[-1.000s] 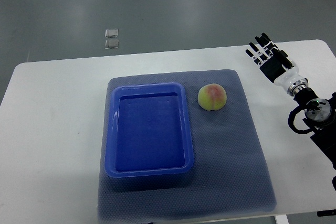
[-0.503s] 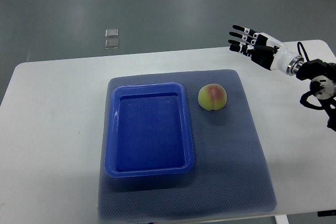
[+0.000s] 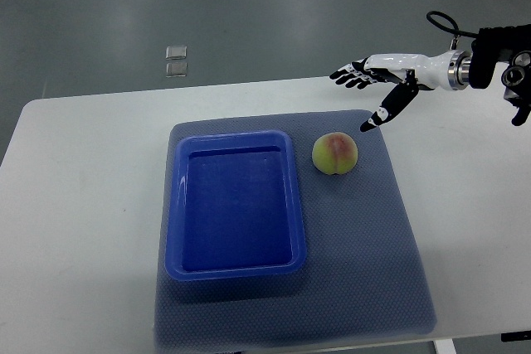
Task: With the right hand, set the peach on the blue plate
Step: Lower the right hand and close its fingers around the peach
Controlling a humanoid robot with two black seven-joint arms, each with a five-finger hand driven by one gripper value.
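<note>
The peach (image 3: pixel 335 154), yellow-green with a pink blush, lies on the grey mat just right of the blue plate (image 3: pixel 235 264), a deep rectangular tray with nothing in it. My right hand (image 3: pixel 361 95) reaches in from the right edge, above and to the right of the peach. It is open, with the fingers stretched leftward and the thumb pointing down toward the fruit. Hand and peach are apart. The left arm does not show.
A grey textured mat (image 3: pixel 365 246) covers the middle of the white table (image 3: pixel 83 205) and carries the tray and the fruit. Two small clear squares (image 3: pixel 176 60) lie on the floor beyond the table's far edge.
The right hand has swung from the table's right side leftward, ending close above the peach with its fingers spread. The peach and the tray have stayed put.
</note>
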